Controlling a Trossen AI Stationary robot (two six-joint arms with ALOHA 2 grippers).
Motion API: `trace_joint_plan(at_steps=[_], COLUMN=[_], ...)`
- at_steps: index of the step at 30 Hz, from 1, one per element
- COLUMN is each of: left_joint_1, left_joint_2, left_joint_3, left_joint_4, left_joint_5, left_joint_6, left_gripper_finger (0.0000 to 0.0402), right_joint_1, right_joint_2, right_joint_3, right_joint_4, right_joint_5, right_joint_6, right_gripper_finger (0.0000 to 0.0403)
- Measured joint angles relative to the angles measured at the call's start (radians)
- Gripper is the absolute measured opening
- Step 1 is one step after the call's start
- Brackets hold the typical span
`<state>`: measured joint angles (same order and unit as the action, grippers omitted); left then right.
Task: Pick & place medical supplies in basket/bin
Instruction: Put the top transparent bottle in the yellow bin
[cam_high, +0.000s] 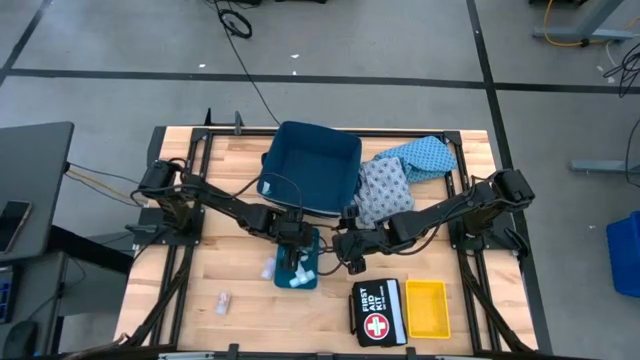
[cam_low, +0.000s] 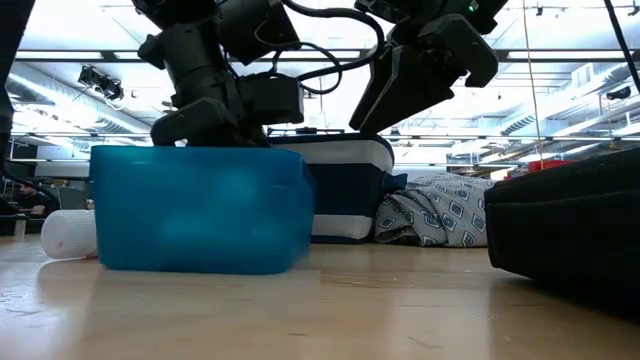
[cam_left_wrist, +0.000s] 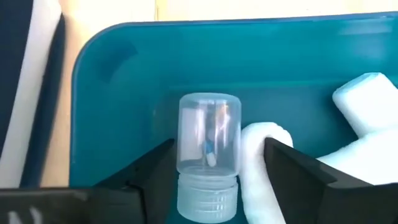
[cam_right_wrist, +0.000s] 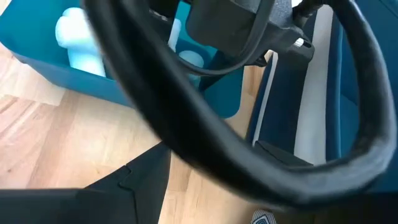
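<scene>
High view straight down; low view level, close; both share teal bin (cam_high: 297, 268).

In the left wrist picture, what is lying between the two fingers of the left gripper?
In the left wrist view, a small clear vial with a ribbed cap and a white roll lie between the left gripper's fingers, inside the teal bin.

Left hand (cam_high: 296, 262) lowered, fingers parted, right hand (cam_high: 352, 262) open, hovering beside it

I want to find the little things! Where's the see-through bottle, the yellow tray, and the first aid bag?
clear bottle (cam_left_wrist: 209, 140), left wrist view, on its see-through body.
yellow tray (cam_high: 427, 322), high view, on its near rim.
first aid bag (cam_high: 377, 311), high view, on its black printed top.
</scene>
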<state>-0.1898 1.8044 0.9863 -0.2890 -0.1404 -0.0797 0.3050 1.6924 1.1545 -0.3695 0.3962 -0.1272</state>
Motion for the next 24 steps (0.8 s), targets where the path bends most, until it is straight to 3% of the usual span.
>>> trace_joint_plan(at_steps=[4,11,19,24], left_joint_1=[0.000,0.001,-0.001,-0.027], left_joint_2=[-0.016,-0.042,-0.045,-0.054], left_joint_3=[-0.002,-0.006,-0.006,0.000], left_joint_4=[0.008,0.013,0.020,0.034], left_joint_5=[-0.032,-0.047,-0.046,-0.096], left_joint_6=[0.000,0.003,0.000,0.000], left_gripper_finger=[0.0201,0.0095,0.0091,0.0062], right_joint_1=[0.000,0.000,0.001,0.002], right_joint_2=[0.000,0.000,0.000,0.000], right_joint_3=[0.000,0.000,0.000,0.000], right_joint_4=[0.001,0.002,0.001,0.000], right_joint_5=[0.000,0.001,0.001,0.001], right_joint_6=[0.000,0.008,0.014,0.013], right_gripper_finger=[0.0240,0.0240,0.0240,0.0240])
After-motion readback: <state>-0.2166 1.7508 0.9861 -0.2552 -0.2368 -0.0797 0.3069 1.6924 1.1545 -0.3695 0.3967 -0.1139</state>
